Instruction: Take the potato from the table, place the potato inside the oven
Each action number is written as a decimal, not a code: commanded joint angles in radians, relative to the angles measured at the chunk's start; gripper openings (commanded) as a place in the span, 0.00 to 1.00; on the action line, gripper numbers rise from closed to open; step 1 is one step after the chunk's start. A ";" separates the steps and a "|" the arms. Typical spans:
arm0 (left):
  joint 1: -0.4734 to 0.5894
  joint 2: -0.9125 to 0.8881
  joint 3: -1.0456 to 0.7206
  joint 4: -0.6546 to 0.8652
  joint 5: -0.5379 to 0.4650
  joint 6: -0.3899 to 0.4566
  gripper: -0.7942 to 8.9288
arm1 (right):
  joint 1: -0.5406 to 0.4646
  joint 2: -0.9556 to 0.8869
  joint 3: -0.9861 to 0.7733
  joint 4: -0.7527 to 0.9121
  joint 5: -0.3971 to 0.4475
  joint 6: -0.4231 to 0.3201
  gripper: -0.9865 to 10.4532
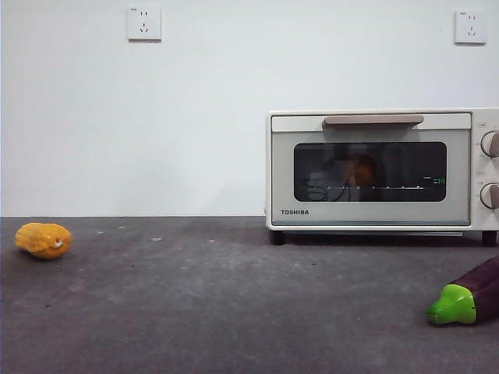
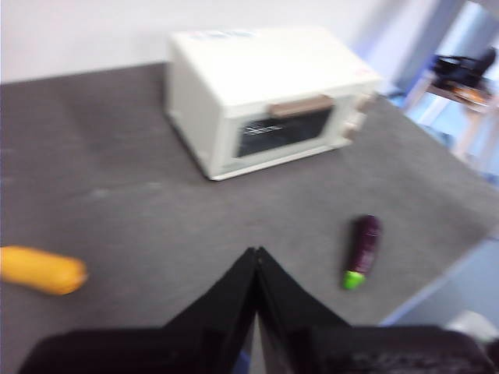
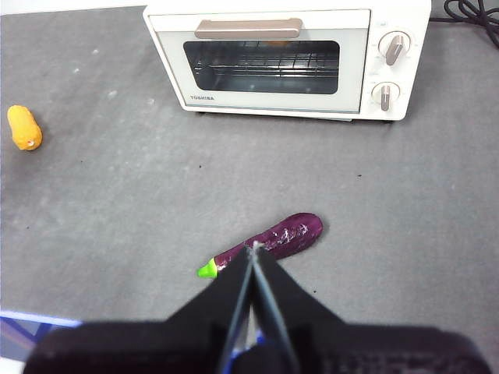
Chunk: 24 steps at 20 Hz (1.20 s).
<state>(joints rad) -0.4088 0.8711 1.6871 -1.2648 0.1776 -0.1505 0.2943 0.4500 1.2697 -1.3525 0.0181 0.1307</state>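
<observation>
Eggplant (image 1: 468, 296) cut off at edge; potato (image 1: 363, 170) dim behind oven (image 1: 374, 167) glass

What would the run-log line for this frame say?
oven door shut | orange shape behind glass, maybe potato | left claw shut, raised | right claw shut above eggplant | corn on table

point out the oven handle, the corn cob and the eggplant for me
oven handle (image 3: 248, 29): right wrist view, middle of the beige bar across the door top.
corn cob (image 1: 44, 240): front view, centre of its yellow body.
eggplant (image 3: 282, 237): right wrist view, purple body, away from the green cap.
</observation>
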 commanded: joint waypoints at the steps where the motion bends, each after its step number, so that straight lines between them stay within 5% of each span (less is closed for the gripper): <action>1: -0.002 -0.037 -0.002 -0.042 -0.047 -0.018 0.08 | 0.001 -0.003 0.003 -0.017 0.001 -0.011 0.09; 14: 0.030 0.105 -0.002 -0.047 -0.048 -0.021 0.08 | 0.001 -0.003 0.003 -0.017 0.001 -0.011 0.09; 15: 0.045 0.109 -0.002 -0.042 -0.053 0.024 0.08 | 0.001 -0.003 0.003 -0.017 0.001 -0.011 0.09; 16: 0.071 0.108 -0.003 -0.011 -0.078 0.134 0.08 | 0.001 -0.003 0.003 -0.017 0.001 -0.011 0.09; 19: 0.167 0.061 -0.056 0.176 -0.063 0.259 0.08 | 0.001 -0.003 0.003 -0.017 0.001 -0.011 0.09; 24: 0.263 -0.109 -0.381 0.603 -0.047 0.304 0.08 | 0.001 -0.002 0.003 -0.017 0.001 -0.011 0.09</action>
<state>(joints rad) -0.1482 0.7609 1.3327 -0.6735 0.1261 0.1307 0.2943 0.4500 1.2697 -1.3525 0.0181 0.1303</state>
